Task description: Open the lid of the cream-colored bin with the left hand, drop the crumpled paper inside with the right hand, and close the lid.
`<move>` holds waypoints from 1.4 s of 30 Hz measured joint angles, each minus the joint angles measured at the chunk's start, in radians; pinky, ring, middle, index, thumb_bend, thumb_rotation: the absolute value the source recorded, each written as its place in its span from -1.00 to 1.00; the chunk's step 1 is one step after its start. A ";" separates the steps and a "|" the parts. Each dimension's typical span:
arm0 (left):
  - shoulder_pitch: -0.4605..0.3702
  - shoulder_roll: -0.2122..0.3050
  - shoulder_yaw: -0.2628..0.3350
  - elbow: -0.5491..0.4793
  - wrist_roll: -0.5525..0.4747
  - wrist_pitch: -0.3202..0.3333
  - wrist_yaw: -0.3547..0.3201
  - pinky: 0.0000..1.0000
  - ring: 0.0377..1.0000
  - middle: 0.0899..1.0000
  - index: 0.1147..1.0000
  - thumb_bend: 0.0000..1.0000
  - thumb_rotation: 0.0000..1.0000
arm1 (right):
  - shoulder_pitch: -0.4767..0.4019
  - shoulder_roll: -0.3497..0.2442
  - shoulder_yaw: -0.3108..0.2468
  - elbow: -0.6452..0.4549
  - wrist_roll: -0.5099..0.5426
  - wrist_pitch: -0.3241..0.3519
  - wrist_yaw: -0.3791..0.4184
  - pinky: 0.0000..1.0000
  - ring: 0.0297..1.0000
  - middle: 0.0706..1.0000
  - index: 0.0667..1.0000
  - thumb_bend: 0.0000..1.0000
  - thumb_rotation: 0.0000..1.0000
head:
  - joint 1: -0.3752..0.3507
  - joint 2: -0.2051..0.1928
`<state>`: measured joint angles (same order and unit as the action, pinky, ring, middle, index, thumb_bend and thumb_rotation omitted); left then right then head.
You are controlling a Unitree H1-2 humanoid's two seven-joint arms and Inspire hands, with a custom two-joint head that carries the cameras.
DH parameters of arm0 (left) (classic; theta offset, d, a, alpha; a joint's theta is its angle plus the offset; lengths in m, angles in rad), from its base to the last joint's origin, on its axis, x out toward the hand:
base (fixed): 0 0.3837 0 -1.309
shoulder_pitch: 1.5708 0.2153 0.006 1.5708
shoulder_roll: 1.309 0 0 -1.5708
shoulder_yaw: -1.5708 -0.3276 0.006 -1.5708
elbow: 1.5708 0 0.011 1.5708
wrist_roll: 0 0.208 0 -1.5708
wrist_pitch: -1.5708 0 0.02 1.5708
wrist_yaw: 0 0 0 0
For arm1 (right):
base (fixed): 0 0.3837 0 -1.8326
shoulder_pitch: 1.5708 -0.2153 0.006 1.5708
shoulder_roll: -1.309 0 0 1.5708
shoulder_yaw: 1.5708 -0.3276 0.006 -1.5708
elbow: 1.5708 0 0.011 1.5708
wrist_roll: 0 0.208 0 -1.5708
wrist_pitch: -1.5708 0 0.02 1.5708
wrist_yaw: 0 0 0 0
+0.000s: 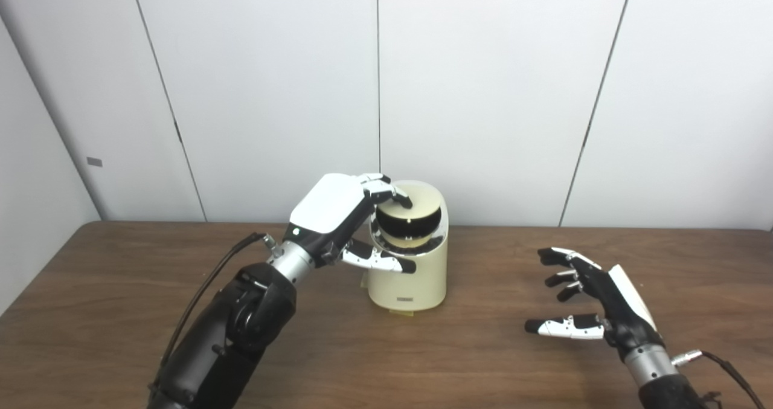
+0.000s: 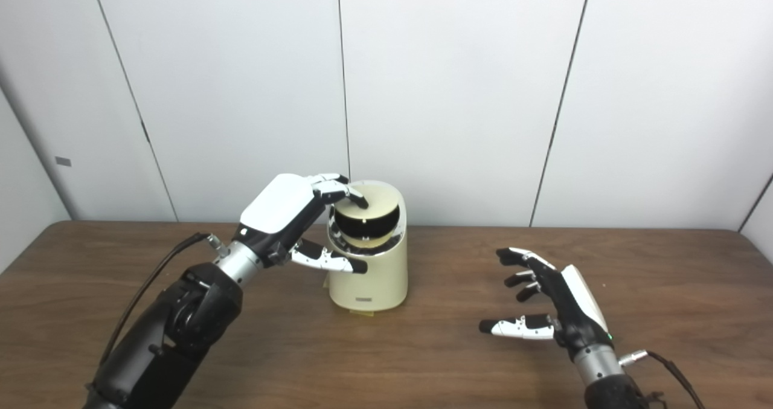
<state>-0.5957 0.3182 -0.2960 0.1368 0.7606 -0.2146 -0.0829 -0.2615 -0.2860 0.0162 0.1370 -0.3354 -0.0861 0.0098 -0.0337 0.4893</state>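
The cream-colored bin [image 1: 410, 276] stands on the table near the back wall. Its round lid [image 1: 423, 196] is tilted up, and the dark inside shows beneath it. My left hand [image 1: 338, 206] reaches over the bin from the left. Its fingertips [image 1: 392, 194] rest on the lid's left edge, and its thumb [image 1: 380, 261] lies across the front of the rim. My right hand [image 1: 595, 303] hovers open over the table to the right of the bin, holding nothing. No crumpled paper is visible in either view.
The brown wooden table [image 1: 483, 360] stretches to both sides, with white wall panels [image 1: 495, 95] close behind the bin. A small yellowish tab [image 1: 401, 312] peeks out under the bin's front. A cable [image 1: 205, 288] loops along my left forearm.
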 measured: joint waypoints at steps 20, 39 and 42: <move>0.033 0.004 -0.002 -0.009 0.000 -0.017 0.007 0.51 0.70 0.39 0.39 0.80 0.00 | 0.002 0.000 0.002 -0.002 0.000 0.001 0.000 0.00 0.26 0.52 0.51 0.60 -0.72 | -0.005 0.008; 0.058 0.016 -0.045 -0.041 0.071 -0.019 0.004 0.66 0.75 0.43 0.38 0.78 -0.02 | 0.002 0.001 0.001 -0.002 -0.001 0.001 -0.001 -0.01 0.26 0.50 0.51 0.61 -0.68 | -0.011 0.021; 0.057 0.021 -0.055 -0.042 0.103 -0.018 0.004 0.74 0.76 0.44 0.39 0.81 -0.02 | 0.003 0.001 0.002 -0.005 -0.001 0.001 0.000 -0.02 0.26 0.51 0.51 0.60 -0.69 | -0.011 0.023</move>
<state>-0.5386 0.3391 -0.3507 0.0952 0.8633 -0.2328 -0.0787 -0.2583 -0.2852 0.0177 0.1322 -0.3361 -0.0853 0.0093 -0.0445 0.5123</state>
